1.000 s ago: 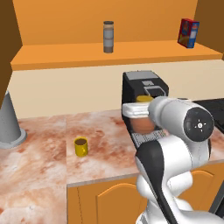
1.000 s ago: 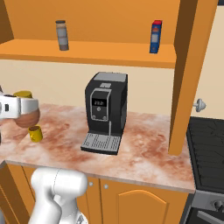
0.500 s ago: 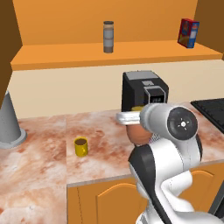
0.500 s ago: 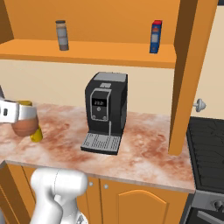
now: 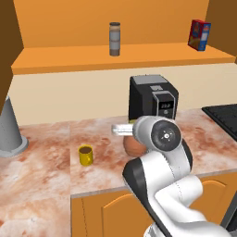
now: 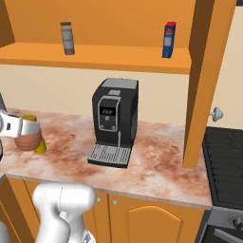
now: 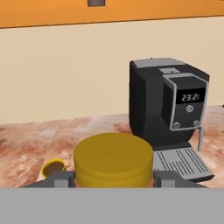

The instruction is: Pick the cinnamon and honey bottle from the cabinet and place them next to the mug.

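Observation:
My gripper [image 6: 24,128] is shut on the honey bottle [image 6: 28,138], a squat brown jar with a yellow lid [image 7: 113,162]. I hold it upright just over the counter, right of the small yellow mug [image 5: 85,155]. In the hand view the mug [image 7: 53,167] sits low left of the jar, and grey fingers [image 7: 165,177] flank the lid. From the left base the jar [image 5: 133,146] peeks out behind my wrist. The cinnamon [image 5: 115,39], a slim grey shaker, stands on the shelf of the orange cabinet [image 5: 55,62]; the right base view shows the cinnamon [image 6: 67,38] too.
A black coffee machine [image 6: 115,121] stands on the marbled counter right of the jar. A red and blue box [image 6: 168,40] is at the shelf's right end. A grey cone [image 5: 10,127] stands at far left. A brown cabinet panel [image 6: 201,80] and a stove [image 6: 228,156] lie to the right.
My arm has carried the honey bottle down and leftward toward the mug. The cinnamon, mug and coffee machine have not moved.

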Controlling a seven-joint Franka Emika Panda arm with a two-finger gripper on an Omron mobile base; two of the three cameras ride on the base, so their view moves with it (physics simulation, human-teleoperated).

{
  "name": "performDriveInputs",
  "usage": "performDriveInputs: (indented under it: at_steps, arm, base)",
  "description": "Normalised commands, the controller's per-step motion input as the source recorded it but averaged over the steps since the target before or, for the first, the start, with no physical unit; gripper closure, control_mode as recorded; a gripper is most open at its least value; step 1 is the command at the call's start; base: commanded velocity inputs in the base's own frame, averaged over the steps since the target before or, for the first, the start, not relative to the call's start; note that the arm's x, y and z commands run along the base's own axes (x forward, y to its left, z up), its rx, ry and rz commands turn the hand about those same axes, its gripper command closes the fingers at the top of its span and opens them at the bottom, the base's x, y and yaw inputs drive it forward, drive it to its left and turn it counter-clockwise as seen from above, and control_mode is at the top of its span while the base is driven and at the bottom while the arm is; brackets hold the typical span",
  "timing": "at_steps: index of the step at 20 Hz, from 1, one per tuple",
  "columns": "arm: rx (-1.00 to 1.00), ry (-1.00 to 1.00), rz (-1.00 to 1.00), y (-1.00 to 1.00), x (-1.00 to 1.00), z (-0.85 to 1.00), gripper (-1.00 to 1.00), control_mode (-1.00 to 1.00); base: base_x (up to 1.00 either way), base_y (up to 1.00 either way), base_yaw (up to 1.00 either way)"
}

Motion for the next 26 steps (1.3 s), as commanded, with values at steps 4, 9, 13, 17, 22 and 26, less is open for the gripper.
performDriveInputs:
  at_steps: [4, 9, 13, 17, 22, 26]
  arm:
    - [0.04, -0.2, 0.02, 0.0, 0.16, -0.58, 1.0, -1.0]
    - [0.0, -0.16, 0.04, -0.13, 0.04, -0.59, 1.0, -1.0]
    - [0.0, -0.26, 0.06, -0.25, 0.0, -0.94, 1.0, -1.0]
    - [0.0, -0.27, 0.06, -0.31, 0.0, -0.84, 1.0, -1.0]
    - [0.0, -0.29, 0.06, -0.42, 0.0, -0.72, 1.0, -1.0]
    - [0.0, -0.29, 0.07, -0.48, 0.11, -0.52, 1.0, -1.0]
  base:
    - [0.0, 0.0, 0.0]
    - [0.0, 0.0, 0.0]
    - [0.0, 0.0, 0.0]
    - [0.0, 0.0, 0.0]
    - [0.0, 0.0, 0.0]
    - [0.0, 0.0, 0.0]
